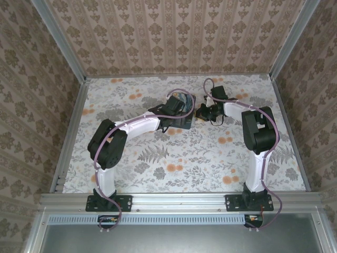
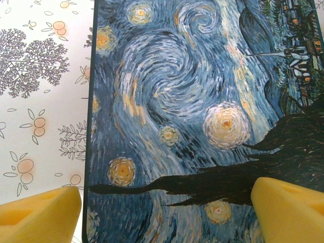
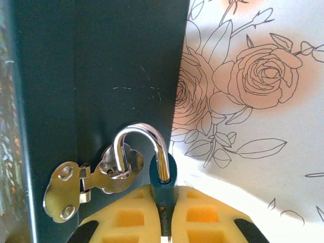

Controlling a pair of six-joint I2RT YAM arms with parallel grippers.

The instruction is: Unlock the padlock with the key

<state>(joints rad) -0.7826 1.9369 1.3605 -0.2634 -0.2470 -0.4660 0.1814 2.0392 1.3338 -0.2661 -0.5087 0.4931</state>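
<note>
padlock (image 3: 163, 185) on hasp (image 3: 76, 187), side wall of box (image 3: 101, 61), far mid-table. long axis in line with right gripper (image 3: 163, 216) fingers; shackle (image 3: 144, 132) end points away from it, arch through hasp loop. right gripper pinching padlock body. left gripper (image 2: 167, 215) spread wide over box lid. floral-print table (image 1: 174, 168), patterned wallpaper walls (image 1: 174, 37).

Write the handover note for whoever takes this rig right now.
Left gripper: fingers wide open over the lid of the rectangular box printed with a blue-and-yellow starry-night painting, holding nothing.
Right gripper: shut on the body of the tiny dark bluish-grey padlock.
Padlock: its metal shackle passes through the silver hasp on the box's dark side. One shackle leg looks free of the body, so it may already be unlocked; I cannot be sure.
Left to do: confirm it is open, then slip the shackle out of the hasp.
</note>
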